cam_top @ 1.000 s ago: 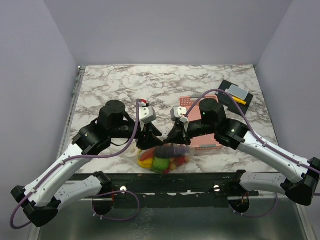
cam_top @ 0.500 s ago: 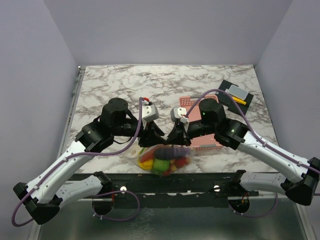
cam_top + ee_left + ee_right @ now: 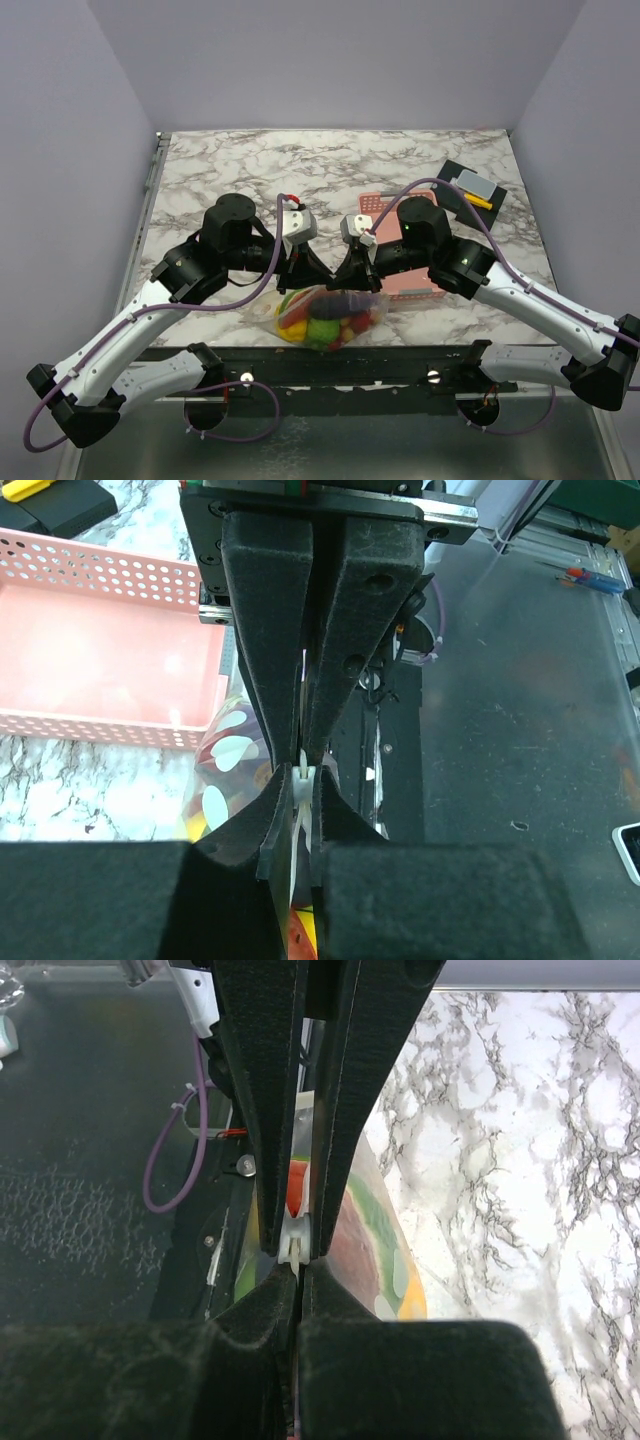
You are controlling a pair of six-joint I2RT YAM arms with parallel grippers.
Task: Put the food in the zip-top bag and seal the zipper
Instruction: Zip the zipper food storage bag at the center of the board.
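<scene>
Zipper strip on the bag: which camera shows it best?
Left wrist: the zipper strip sits edge-on, pinched in the left gripper. Right wrist shows a short piece in the right gripper; overhead, both grippers hide it.

White-black arms [image 3: 120, 345], purple cables [image 3: 440, 182], black padded pincers [image 3: 303, 765]

clear glossy plastic zip-top bag [image 3: 330, 315]; perforated pink plastic basket [image 3: 100, 670]; marble-look table [image 3: 300, 170]

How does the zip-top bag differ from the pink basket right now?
The zip-top bag is clear; the pink basket is opaque and perforated. The bag holds toy food; the basket's visible part looks empty. The left gripper and right gripper pinch the bag's zipper; neither grips the basket. Both are containers.
</scene>
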